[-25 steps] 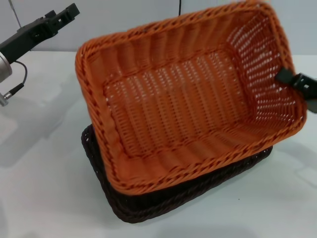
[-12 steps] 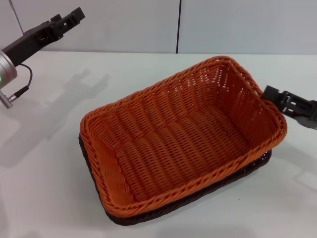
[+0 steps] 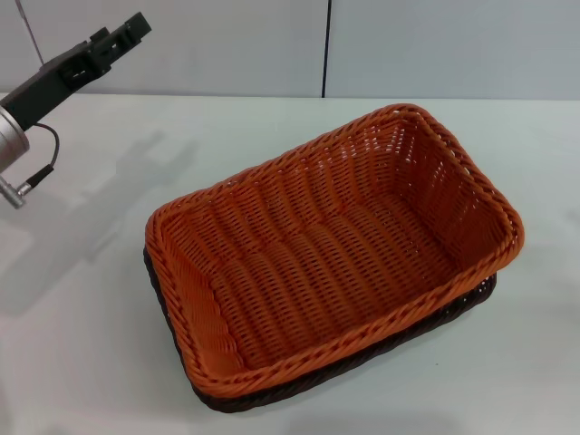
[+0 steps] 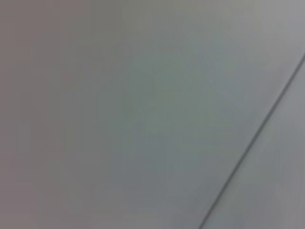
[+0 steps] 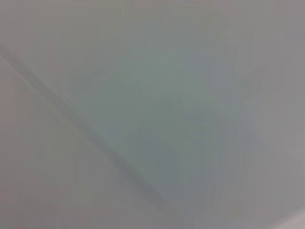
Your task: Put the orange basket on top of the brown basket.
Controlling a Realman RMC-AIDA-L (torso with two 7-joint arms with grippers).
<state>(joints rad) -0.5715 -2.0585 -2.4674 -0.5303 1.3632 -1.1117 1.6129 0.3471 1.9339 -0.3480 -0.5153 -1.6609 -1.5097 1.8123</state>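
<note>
Orange basket [image 3: 335, 254] nested on top of brown basket [image 3: 344, 367] at centre of white table [image 3: 82, 344] — only a dark rim showing beneath, from 9 through 6 to 3 o'clock. Left gripper [image 3: 116, 38] raised at 10 o'clock, well apart from both baskets, holding nothing — fingers are wide apart. Right gripper out of sight; wrist views blank grey.

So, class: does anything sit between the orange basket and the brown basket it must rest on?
Nothing visible does. The orange basket already sits nested on the brown basket, whose dark rim shows only below it. The left pincer is raised far off at the table's back; the right one is out of view.
</note>
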